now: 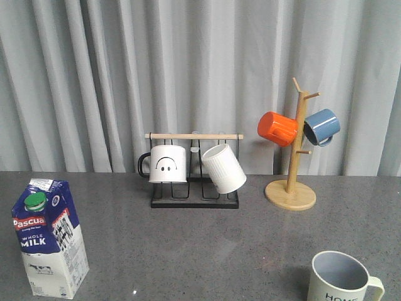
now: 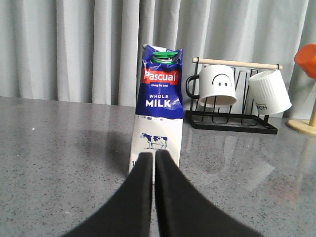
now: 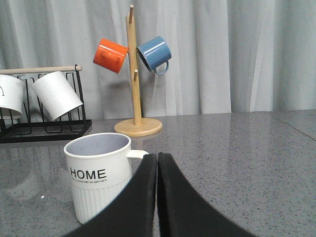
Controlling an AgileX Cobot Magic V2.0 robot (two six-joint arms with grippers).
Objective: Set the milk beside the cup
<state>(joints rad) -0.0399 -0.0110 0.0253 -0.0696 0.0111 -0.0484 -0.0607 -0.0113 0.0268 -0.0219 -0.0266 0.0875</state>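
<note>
The milk is a tall blue-and-white carton with a green cap, upright at the table's front left; it also shows in the left wrist view. My left gripper is shut and empty, in the air short of the carton, apart from it. The cup is a pale cream mug with a grey-blue inside and "HOME" lettering, at the front right; it also shows in the right wrist view. My right gripper is shut and empty, in the air, higher than the cup and short of it. Neither gripper shows in the front view.
A black wire rack with a wooden bar holds a white smiley-face mug and a white ribbed mug at the back centre. A wooden mug tree at the back right carries an orange mug and a blue mug.
</note>
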